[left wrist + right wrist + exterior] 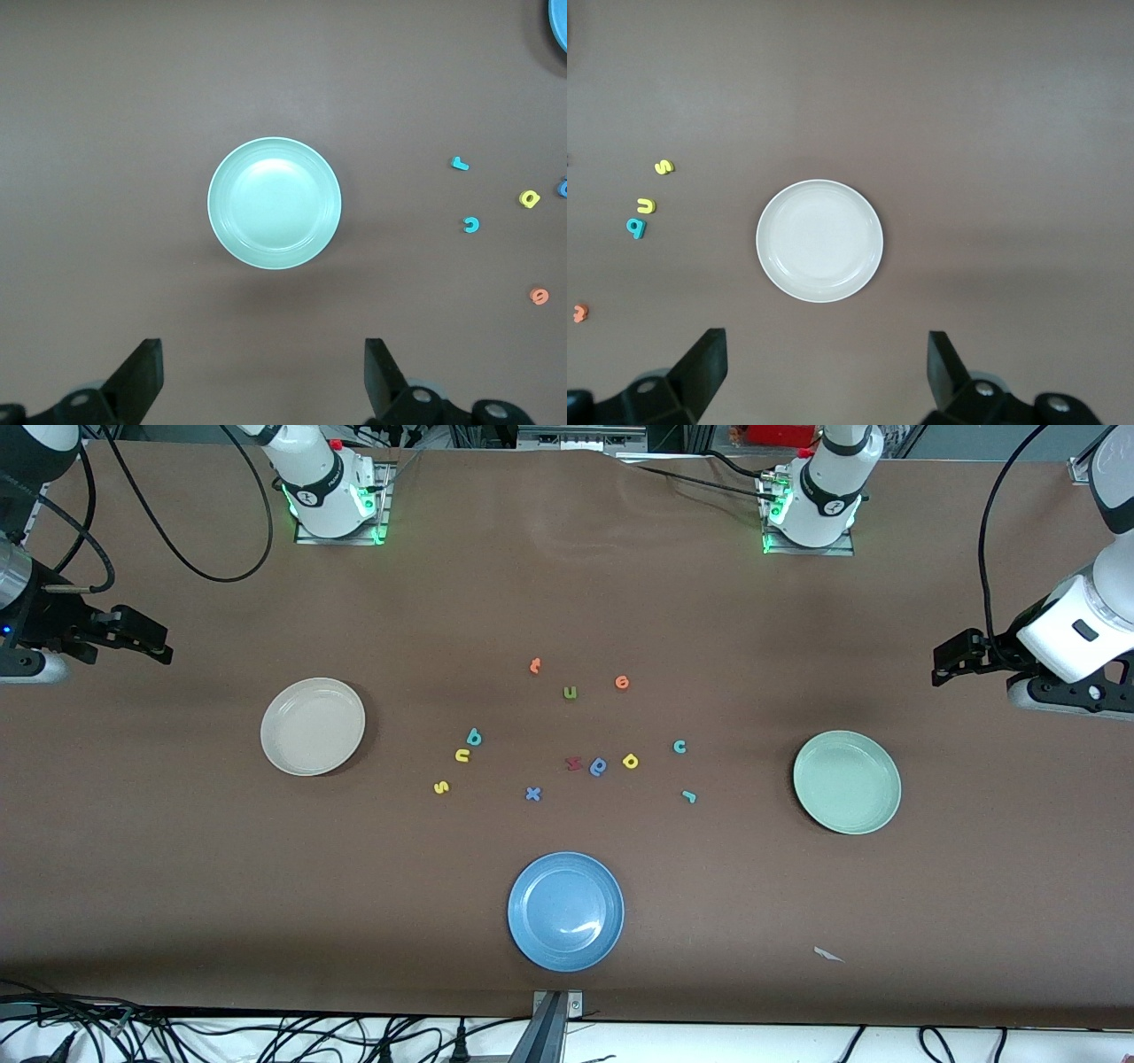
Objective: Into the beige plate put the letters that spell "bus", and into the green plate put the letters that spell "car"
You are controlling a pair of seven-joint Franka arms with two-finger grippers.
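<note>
The right tool (pixel 159 643) hangs over the worktop (pixel 177 886) at the right arm's end, jaws wide and empty. Its wrist view looks straight at the round shallow cream-beige plate (pixel 313 726), which is bare.

At that plate's three to four o'clock in the front view, the "bus" set runs in a loose diagonal: the tiny teal foam "b" (pixel 474 737), the yellow foam "u" (pixel 462 755) just beside it, and the yellow foam "s" (pixel 441 786) a little apart at seven o'clock of the "u". Because "b" and "u" nearly touch, the "s" looks like the cleanest first pick. For the pair, the fingers should straddle one letter across the gap-free side so the other is not nudged.

The olive-green foam "u" (pixel 570 693) at the cluster's twelve o'clock is a decoy — best left alone.

Toward the left arm's end lie the yellow-orange foam "a" (pixel 630 761), the teal foam "c" (pixel 679 747) and the teal foam "r" (pixel 688 796). The blue rounded letter (pixel 599 767) sits close at the nine o'clock of the "a", so "c" or "r" is the easier start. The round pale mint-green plate (pixel 846 781) is empty, at three o'clock of them.

The left tool (pixel 946 659) waits over the worktop's end, spread wide and holding nothing — a low, vertical pinch suits such thin letters.
</note>
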